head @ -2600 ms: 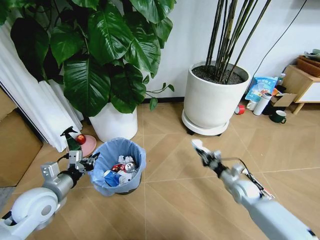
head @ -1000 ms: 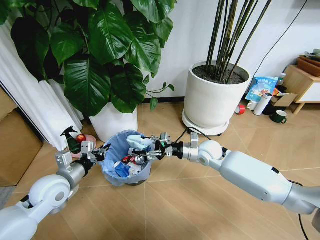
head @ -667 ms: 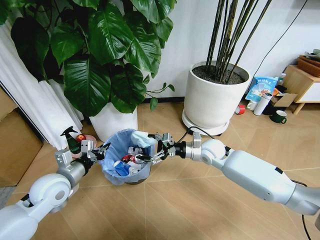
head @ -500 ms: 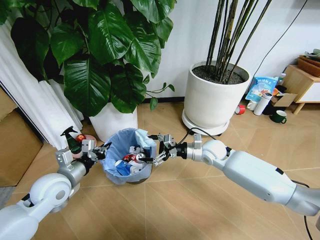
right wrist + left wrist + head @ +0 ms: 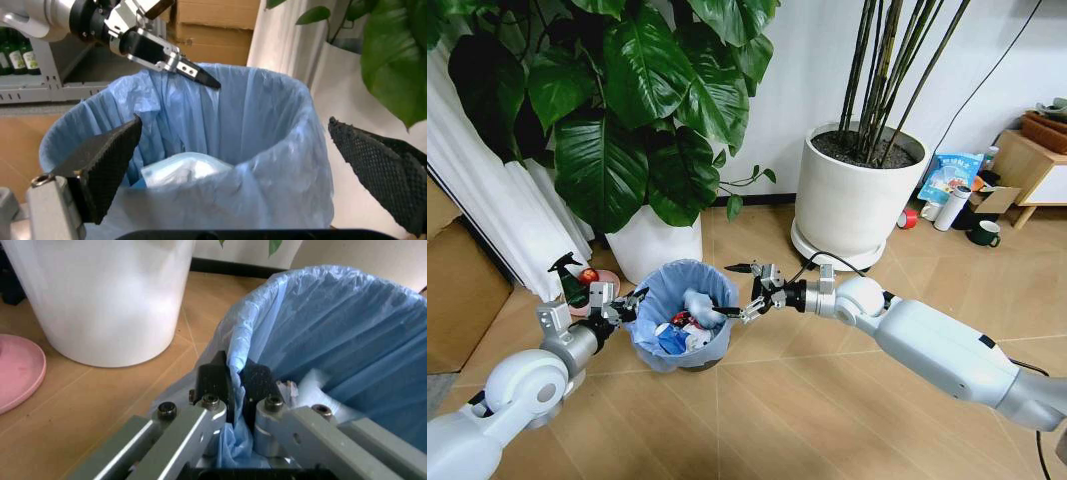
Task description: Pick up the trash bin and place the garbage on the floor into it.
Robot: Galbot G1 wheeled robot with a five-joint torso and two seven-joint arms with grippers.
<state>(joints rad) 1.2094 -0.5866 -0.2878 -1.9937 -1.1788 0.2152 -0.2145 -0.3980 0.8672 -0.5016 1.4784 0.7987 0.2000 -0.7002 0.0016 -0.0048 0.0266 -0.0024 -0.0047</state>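
Wooden floor carries the round dark blue-bag-lined trash bin [image 5: 682, 315]; left gripper [image 5: 635, 300] fingers [image 5: 213, 382] pinch its rim, right gripper [image 5: 739, 290] fingers [image 5: 100, 162] spread wide beside the opposite rim.

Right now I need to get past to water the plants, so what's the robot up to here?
It is collecting litter. The left gripper has its jaws clamped on the rim of the trash bin, holding it beside the white plant pot. The right gripper is at the bin's opposite rim with its jaws spread wide and empty. Garbage sits inside the blue-bagged bin.
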